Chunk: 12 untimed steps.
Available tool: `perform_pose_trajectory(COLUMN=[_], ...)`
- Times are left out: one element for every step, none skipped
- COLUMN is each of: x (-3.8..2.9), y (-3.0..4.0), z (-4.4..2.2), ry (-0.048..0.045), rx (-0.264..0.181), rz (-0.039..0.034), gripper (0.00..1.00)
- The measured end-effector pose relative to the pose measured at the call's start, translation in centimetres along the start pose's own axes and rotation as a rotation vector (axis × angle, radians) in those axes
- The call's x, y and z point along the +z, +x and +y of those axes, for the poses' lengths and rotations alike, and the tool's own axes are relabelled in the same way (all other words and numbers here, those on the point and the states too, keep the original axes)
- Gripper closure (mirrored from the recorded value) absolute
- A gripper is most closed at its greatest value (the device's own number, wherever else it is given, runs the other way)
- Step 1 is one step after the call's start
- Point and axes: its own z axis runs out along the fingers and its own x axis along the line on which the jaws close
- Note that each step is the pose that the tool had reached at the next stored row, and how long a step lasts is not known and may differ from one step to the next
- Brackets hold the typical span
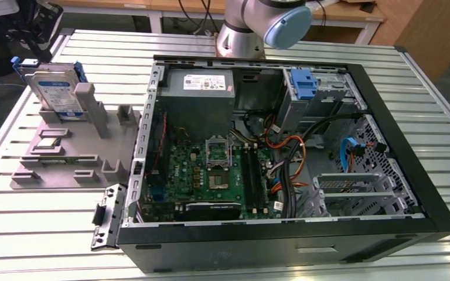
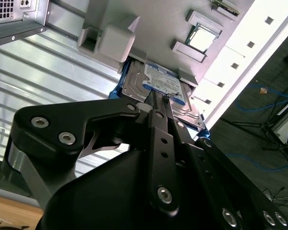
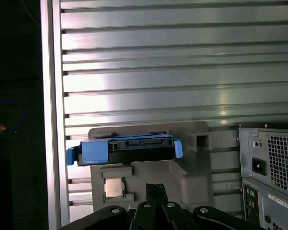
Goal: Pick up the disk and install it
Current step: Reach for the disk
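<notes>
The disk [image 1: 54,91] stands on edge in a slot of the grey holder [image 1: 68,149], at the exterior view's left, beside the open computer case [image 1: 287,146]. It is silver with a white-and-blue label and a blue carrier frame. In the first wrist view the disk [image 3: 129,149] shows edge-on, with my gripper [image 3: 156,188] a short way off and pointing toward it. In the second wrist view my gripper [image 2: 159,97] lines up over the label of the disk [image 2: 158,82]. The fingers lie together with nothing between them.
A square processor chip [image 1: 49,142] lies flat on the holder near the disk. Inside the case are a grey power-supply box [image 1: 197,88], a blue latch piece [image 1: 303,85], a metal drive cage [image 1: 358,190] and loose cables. The slatted metal table [image 1: 45,216] ends just left of the holder.
</notes>
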Motion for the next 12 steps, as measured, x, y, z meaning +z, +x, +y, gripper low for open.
perform_pose_trajectory(x=[0.02, 0.03, 0.02, 0.03, 0.04, 0.06, 0.06, 0.07, 0.09, 0.1, 0.11, 0.12], y=[0.0, 0.01, 0.01, 0.02, 0.02, 0.03, 0.03, 0.04, 0.05, 0.05, 0.06, 0.06], z=[0.02, 0.06, 0.11, 0.17, 0.23, 0.31, 0.39, 0.48, 0.56, 0.65, 0.74, 0.79], ry=[-0.0003, -0.0004, -0.0004, -0.0005, -0.0006, -0.0008, -0.0009, -0.0011, -0.0013, -0.0014, -0.0015, -0.0016], rx=[0.0, 0.0, 0.0, 0.0, 0.0, 0.0, 0.0, 0.0, 0.0, 0.0, 0.0, 0.0], rz=[-0.0002, -0.0003, 0.0, 0.0001, 0.0, 0.0, 0.0001, 0.0002, 0.0001, 0.0001, 0.0001, 0.0001], gripper=[0.9, 0.9, 0.9, 0.9, 0.9, 0.9, 0.9, 0.9, 0.9, 0.9, 0.9, 0.9])
